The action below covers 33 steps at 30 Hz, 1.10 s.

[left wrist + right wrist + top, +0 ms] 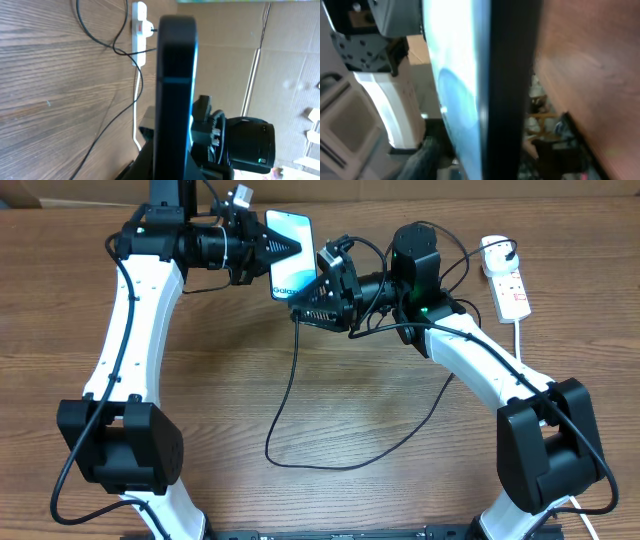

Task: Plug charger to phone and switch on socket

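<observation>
Two claws meet at twelve o'clock of the table (230,370): our left gripper (285,250) clamps the phone (292,222) aloft, while we cannot tell whether the right gripper (318,292), at the phone's six o'clock end, is apart or together, so we should steady the phone and seat the charger (290,380) squarely.
</observation>
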Each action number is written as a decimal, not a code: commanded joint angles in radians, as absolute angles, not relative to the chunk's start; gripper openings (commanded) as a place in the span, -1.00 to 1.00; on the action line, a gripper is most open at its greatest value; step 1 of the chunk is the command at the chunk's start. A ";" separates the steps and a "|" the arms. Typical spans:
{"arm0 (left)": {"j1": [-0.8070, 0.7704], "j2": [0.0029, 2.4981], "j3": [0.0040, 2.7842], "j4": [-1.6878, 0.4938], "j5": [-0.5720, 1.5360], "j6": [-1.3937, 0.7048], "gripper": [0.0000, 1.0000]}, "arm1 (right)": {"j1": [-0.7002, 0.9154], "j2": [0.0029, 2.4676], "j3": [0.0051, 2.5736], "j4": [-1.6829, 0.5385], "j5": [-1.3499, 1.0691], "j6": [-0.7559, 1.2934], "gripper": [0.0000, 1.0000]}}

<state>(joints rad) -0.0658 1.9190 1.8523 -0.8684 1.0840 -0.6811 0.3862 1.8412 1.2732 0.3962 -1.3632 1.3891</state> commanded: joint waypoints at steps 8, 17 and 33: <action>-0.071 1.909 1.880 -0.859 1.001 -0.623 -0.91 | 0.379 1.827 1.276 0.441 -1.392 1.380 1.00; -0.030 1.909 1.880 -0.863 0.933 -0.469 -0.91 | 0.277 1.827 1.276 0.430 -1.415 1.333 1.00; -0.030 1.909 1.880 -0.863 1.376 -0.087 -0.92 | 0.173 1.827 1.276 -0.438 -0.901 0.640 1.00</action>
<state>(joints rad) -0.0200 1.9190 1.8523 -0.8680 1.1629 -0.2092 0.1711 1.8412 1.2720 -0.3901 -1.1057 0.8326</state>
